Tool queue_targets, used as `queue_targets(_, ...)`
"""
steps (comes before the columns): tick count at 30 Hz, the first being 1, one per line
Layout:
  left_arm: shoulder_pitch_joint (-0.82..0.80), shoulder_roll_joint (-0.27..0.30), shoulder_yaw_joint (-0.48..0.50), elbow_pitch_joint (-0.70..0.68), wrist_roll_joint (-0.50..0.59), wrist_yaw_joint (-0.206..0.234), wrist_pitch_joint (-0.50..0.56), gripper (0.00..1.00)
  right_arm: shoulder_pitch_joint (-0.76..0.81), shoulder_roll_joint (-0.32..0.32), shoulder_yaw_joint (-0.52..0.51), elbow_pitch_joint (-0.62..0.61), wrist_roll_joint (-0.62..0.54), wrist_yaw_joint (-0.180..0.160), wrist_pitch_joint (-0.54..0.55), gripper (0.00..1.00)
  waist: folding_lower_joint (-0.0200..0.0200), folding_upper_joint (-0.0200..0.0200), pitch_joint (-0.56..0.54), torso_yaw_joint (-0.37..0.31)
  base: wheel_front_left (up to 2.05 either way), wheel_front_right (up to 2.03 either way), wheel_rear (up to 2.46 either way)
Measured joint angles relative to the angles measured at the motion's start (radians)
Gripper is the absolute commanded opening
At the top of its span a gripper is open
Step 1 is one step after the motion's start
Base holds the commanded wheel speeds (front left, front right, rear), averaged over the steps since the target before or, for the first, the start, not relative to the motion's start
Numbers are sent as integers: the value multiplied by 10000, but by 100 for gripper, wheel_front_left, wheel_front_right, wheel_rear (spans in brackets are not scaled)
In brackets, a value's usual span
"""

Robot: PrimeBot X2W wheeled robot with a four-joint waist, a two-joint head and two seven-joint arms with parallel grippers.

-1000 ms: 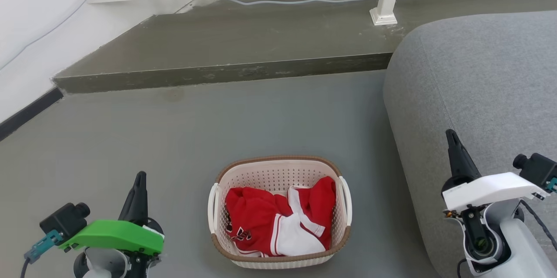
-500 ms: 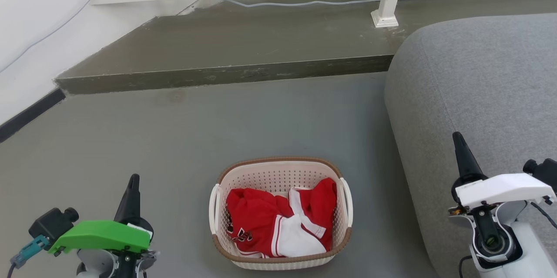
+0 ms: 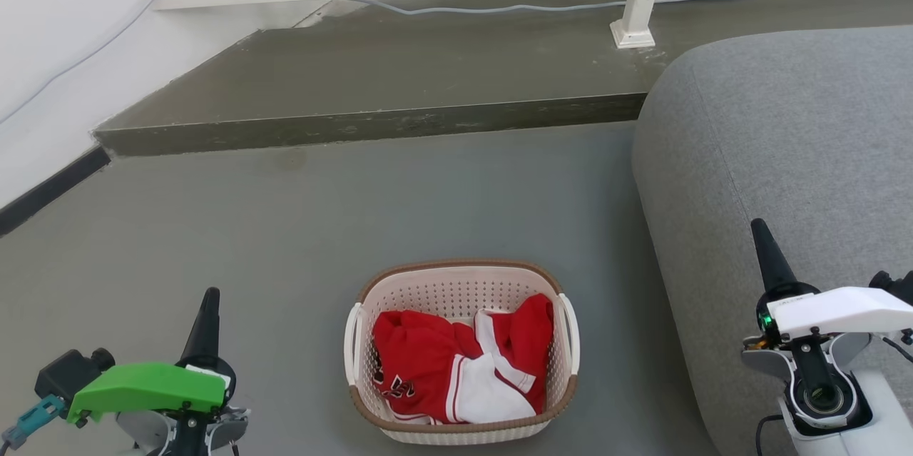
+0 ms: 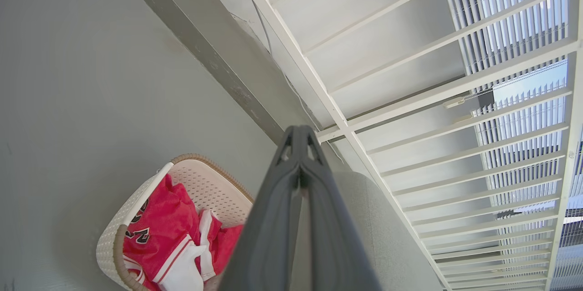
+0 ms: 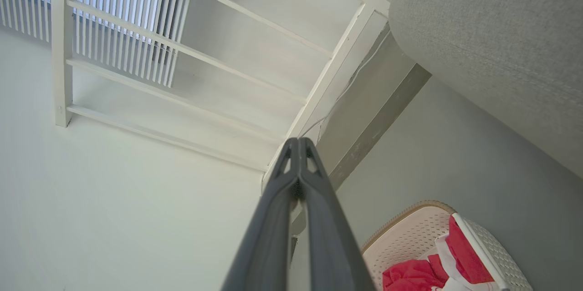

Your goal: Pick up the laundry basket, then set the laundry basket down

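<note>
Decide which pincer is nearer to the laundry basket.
Left, judging by the head view. The left pincer is over the floor, left of the laundry basket; the right pincer is farther off on its right, over the grey sofa.

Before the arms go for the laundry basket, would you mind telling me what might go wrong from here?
1. The left gripper and right gripper are both shut and well away from the basket; unless they open, they may shove its thin white handles.
2. The red and white clothes lie toward the near end, so a lift might tip.
3. The grey sofa sits close on the right and may crowd that arm.
</note>
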Motion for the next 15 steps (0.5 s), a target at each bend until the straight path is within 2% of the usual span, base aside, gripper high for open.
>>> queue_targets(15, -6, -2, 359, 58, -1505, -29, 470, 0, -3, 121, -502, 146, 1628, 198, 430, 0, 0, 0, -56, 41, 0, 0, 0)
